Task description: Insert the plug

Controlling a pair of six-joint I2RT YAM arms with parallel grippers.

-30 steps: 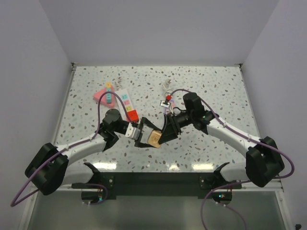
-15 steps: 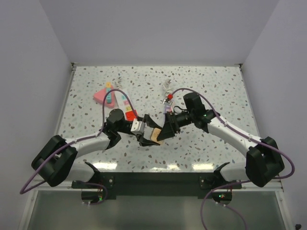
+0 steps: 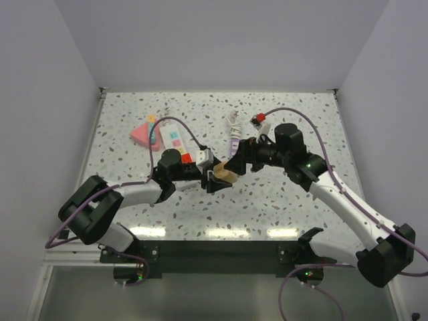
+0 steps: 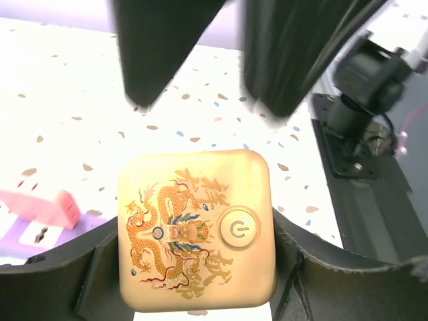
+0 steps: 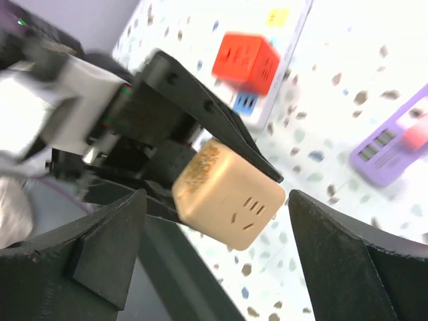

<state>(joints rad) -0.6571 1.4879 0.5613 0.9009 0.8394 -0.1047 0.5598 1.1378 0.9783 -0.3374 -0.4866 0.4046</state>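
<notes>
The left gripper [image 3: 212, 180] pinches the tan cube plug [image 4: 195, 227] from both sides, its dragon print and power button facing the wrist camera. It is held above the table [image 3: 301, 120] at the centre of the top view. The right gripper [image 3: 239, 160] stands spread just beside the plug, apparently not touching it. The white power strip [image 3: 172, 137], with a red cube [image 3: 185, 159] at its near end, lies to the upper left.

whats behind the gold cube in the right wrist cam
The left gripper, whose black fingers clamp the gold cube. Beyond them, a red cube on a white power strip. The fingers cover the strip's near end.
</notes>
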